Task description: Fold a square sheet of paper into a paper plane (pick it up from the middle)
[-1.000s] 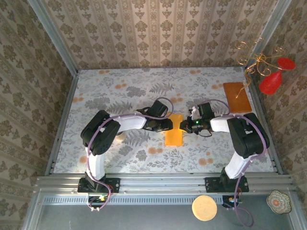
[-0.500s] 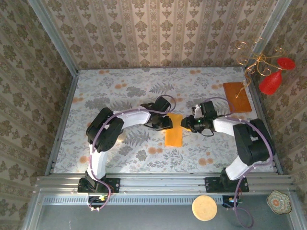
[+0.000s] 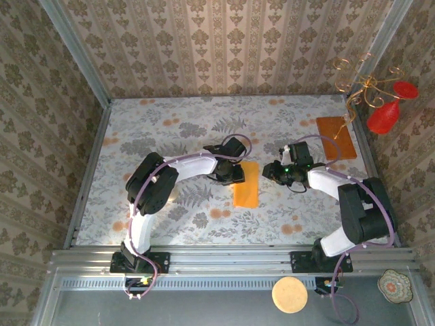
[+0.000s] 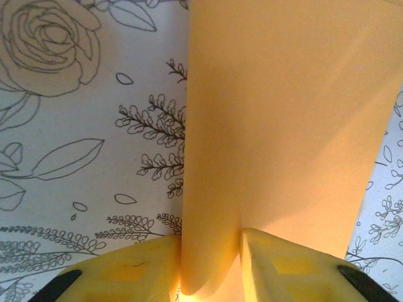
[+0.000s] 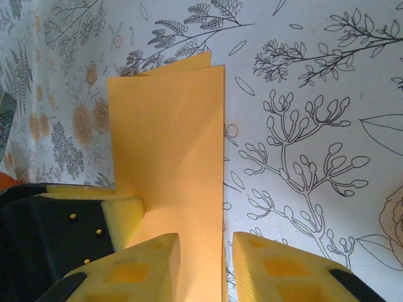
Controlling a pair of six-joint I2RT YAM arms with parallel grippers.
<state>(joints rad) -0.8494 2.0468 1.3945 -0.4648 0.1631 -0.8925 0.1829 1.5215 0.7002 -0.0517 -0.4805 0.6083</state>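
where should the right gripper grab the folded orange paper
Probably take the folded paper by its right long edge, coming from the right with jaws low: it lies flat, the left gripper sits at its left edge, and the right gripper stands open on that side.

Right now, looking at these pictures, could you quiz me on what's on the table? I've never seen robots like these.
1. True or false: the square sheet of paper is crumpled into a ball.
2. Where does the brown board lie? A: under the paper. B: at the far right of the table. C: at its near left corner.
3. In the top view, which gripper meets the paper's left edge?
Key: 1 false, it is folded into a narrow rectangle. 2 B. 3 the left gripper.
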